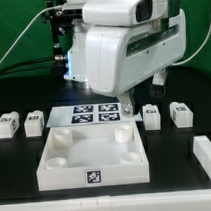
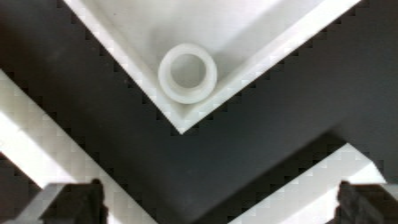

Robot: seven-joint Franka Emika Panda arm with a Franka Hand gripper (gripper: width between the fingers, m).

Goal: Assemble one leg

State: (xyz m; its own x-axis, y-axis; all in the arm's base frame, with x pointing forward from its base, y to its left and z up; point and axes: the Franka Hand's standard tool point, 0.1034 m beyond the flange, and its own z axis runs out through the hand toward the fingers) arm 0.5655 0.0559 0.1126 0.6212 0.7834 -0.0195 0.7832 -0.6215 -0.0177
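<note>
Four small white legs with tags lie on the black table in the exterior view: two at the left (image 1: 5, 124) (image 1: 33, 122) and two at the right (image 1: 151, 115) (image 1: 181, 113). The large white tray (image 1: 93, 159) with round corner sockets lies in front of them. My gripper (image 1: 127, 107) hangs high by the tray's near right corner, next to the white bar-shaped piece. In the wrist view the gripper (image 2: 217, 208) is open and empty, its fingertips (image 2: 71, 205) wide apart. Below it are a tray corner (image 2: 125, 40) and its round socket (image 2: 189, 75). No leg shows in the wrist view.
The marker board (image 1: 94, 114) lies flat behind the tray, between the leg pairs. A white bar-shaped piece (image 1: 207, 160) sits at the exterior view's lower right. The arm's big white body hides the table behind the board.
</note>
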